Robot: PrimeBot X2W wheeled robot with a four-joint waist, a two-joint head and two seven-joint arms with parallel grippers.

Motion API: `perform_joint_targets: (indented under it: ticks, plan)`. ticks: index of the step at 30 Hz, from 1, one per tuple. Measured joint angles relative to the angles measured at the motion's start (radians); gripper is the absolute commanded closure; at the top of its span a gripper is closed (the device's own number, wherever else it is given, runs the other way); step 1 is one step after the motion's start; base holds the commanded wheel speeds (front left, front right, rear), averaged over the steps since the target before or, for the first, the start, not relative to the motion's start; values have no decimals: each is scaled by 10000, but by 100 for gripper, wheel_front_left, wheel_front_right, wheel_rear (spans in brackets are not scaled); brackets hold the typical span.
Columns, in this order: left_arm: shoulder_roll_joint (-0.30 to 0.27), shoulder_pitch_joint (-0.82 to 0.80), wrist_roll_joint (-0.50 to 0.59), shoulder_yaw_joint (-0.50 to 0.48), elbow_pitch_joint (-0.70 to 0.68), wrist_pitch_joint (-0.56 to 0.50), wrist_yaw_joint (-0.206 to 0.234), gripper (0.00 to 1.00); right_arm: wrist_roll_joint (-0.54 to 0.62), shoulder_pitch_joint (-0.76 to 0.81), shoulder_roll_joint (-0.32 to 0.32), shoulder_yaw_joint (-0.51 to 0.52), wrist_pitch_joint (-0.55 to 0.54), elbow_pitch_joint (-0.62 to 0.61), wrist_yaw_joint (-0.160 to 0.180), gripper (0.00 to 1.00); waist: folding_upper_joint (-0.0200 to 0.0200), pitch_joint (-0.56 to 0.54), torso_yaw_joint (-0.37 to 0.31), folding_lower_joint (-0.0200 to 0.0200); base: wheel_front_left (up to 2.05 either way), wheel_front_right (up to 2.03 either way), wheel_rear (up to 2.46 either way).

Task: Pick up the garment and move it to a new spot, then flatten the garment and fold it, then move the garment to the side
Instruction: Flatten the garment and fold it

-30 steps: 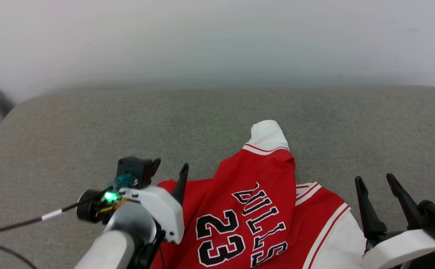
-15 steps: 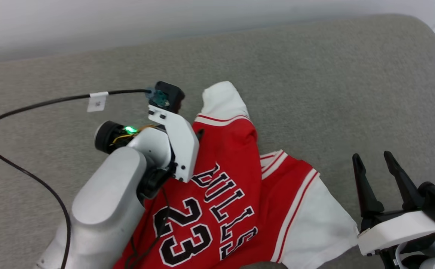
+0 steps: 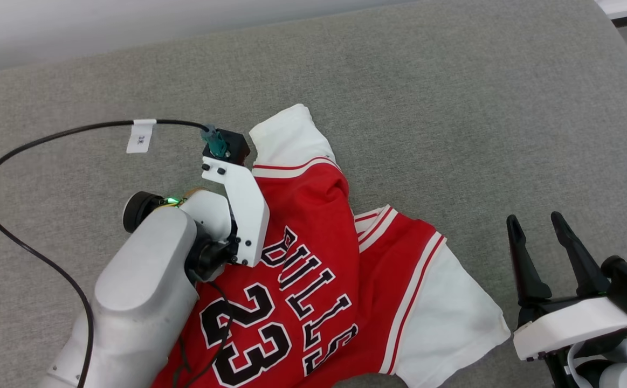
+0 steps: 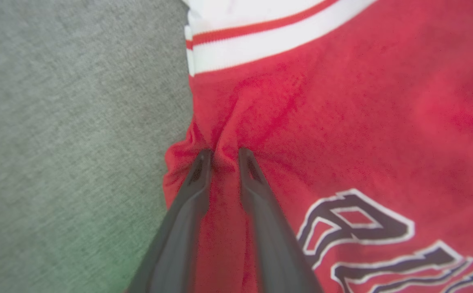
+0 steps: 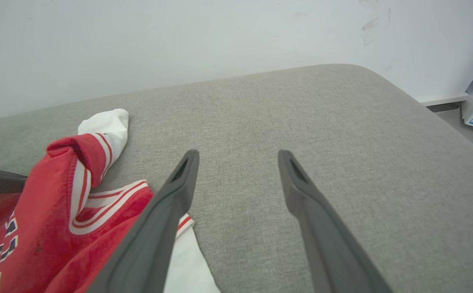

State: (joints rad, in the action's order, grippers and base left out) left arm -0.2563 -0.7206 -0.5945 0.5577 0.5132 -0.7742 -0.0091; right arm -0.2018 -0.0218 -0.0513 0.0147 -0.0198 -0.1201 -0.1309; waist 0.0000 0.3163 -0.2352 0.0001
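The shirt [image 3: 318, 237] lies crumpled on a grey cushion [image 3: 453, 108], front side up, near the edge closest to the robot. It is red with white short sleeves, and black letters outlined in white and the number 23 run across it at a slant. One white sleeve [image 3: 286, 134] points away from the robot. The other sleeve [image 3: 448, 312] spreads out toward the robot's right, edged by red and white stripes.

The left gripper [image 4: 225, 156] is down on the red cloth just below the striped seam of the far sleeve, close to the shirt's left edge. Its two dark fingers stand close together, and a small ridge of red cloth is bunched up and pinched between the tips — creases fan out from that spot. In the head view the pale left forearm [image 3: 140, 291] lies over the lower left part of the shirt, covering its fingers. A black cable [image 3: 49, 141] with a white tag [image 3: 140, 137] loops from the wrist out across the cushion.

The right gripper [image 3: 534, 221] is off to the right of the shirt, just beside the spread sleeve but not touching it. Its fingers are wide apart with nothing between them — in its own wrist view bare grey cushion shows in the gap. A white wall [image 5: 179, 40] rises behind the cushion.
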Motion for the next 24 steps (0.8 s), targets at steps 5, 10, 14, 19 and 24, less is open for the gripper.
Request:
perform_joint_targets:
  ticks: [5,10,14,19,24]
  plan:
    - [-174,349,458,121,-389,1233,35,100,199,-11,0,125,-121,-82,0,0,0,-230,261,1,0,0,0]
    - [-780,1101,813,-42,-1649,2171,439,100,433,199,4,351,-410,-343,0,0,0,-667,757,0,0,0,0]
    - [-1338,2289,930,-221,-3062,2499,970,100,535,452,6,445,-702,-550,0,0,0,-1087,1292,0,0,0,0]
    - [-1941,4545,679,-635,-4725,2600,1973,100,591,741,6,543,-1012,-754,0,0,0,-1643,1962,0,0,0,0]
    - [-2130,7175,75,-1124,-5716,2635,3129,100,589,1026,4,546,-1208,-815,0,0,0,-2213,2405,-1,0,0,0]
